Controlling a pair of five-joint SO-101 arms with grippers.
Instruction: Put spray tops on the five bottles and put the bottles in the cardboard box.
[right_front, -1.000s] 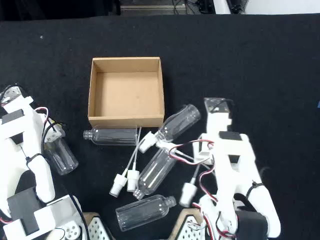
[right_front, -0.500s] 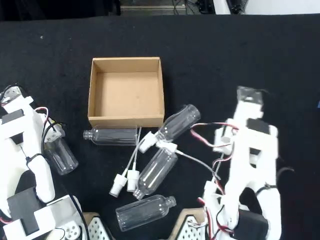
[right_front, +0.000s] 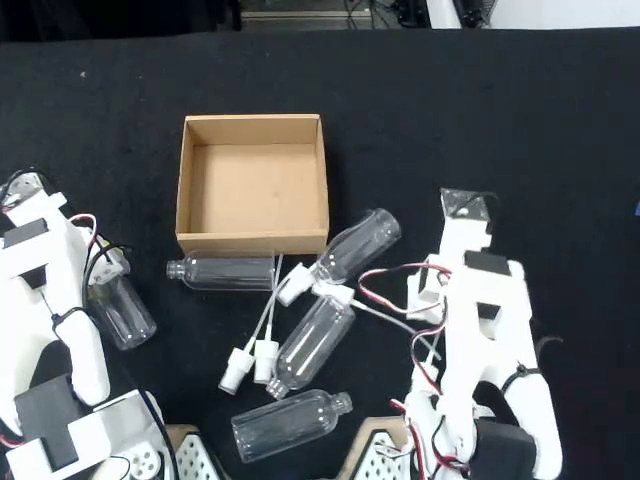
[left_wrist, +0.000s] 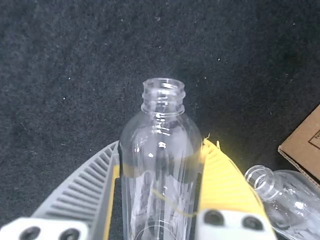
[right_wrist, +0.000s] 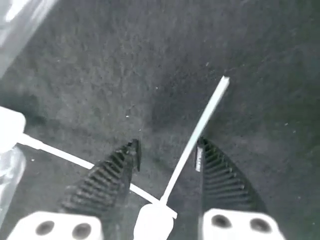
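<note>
Not much is done here, I'd say. The clear plastic bottle (left_wrist: 162, 105) in play is clamped in the left hand (left_wrist: 161, 147) over by the worktop's left edge, a finger on each side. Its neck is open and has no top on it.

Four more clear bottles lie loose on the black cloth worktop (right_front: 500, 100), around the middle:
- The box-front bottle (right_front: 222, 272) is just beside the open brown cardboard box (right_front: 250, 242).
- The slanted bottle (right_front: 355, 245) is a bit further toward the right edge.
- The middle bottle (right_front: 312, 340) lies below those two.
- The near-edge bottle (right_front: 290, 425) lies by the near edge.

The white spray tops with long dip tubes are scattered too:
- A pair (right_front: 238, 372) (right_front: 266, 358) lies beside the middle bottle.
- One top (right_front: 293, 288) sits right at the slanted bottle's neck, but I can't tell if it's seated.
- Another top (right_front: 335, 293) touches the middle bottle's base end.
- The fifth top (right_wrist: 152, 220) lies between the fingers of the right hand (right_wrist: 167, 145). They're spread apart and not pinching it, as far as I can see.

The box has nothing in it, so no bottles are packed and none is clearly capped. Pretty much all five are left to do.
</note>
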